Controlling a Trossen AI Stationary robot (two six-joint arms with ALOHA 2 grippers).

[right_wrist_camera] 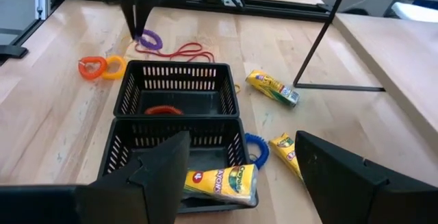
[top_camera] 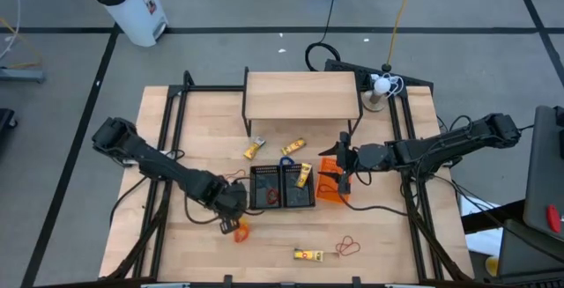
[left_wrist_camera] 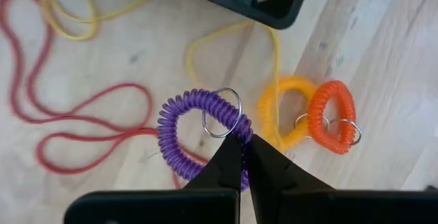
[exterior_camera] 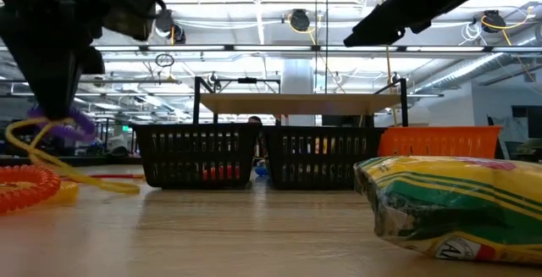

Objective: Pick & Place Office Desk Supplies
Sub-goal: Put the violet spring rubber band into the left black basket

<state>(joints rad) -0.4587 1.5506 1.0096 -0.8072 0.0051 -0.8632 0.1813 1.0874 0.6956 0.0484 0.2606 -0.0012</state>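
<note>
Toward the counter's front-left, the left gripper point(left_wrist_camera: 245, 157) has its jaws pinched shut on the purple coil keyring point(left_wrist_camera: 198, 133), just left of the black basket point(top_camera: 282, 188). Past the basket's right side, the right gripper point(top_camera: 344, 166) hangs with jaws spread, empty.

The robot has 2 dark arms, black throughout, each built of slim tubular links joined by bulkier rounded joints, with black cables trailing alongside. The left claw point(left_wrist_camera: 244, 161) ends in 2 matte black fingers tapering to sharp wedge tips. The right claw point(right_wrist_camera: 239, 176) carries 2 broad, flat-faced, angular black fingers with crisp edges.
</note>
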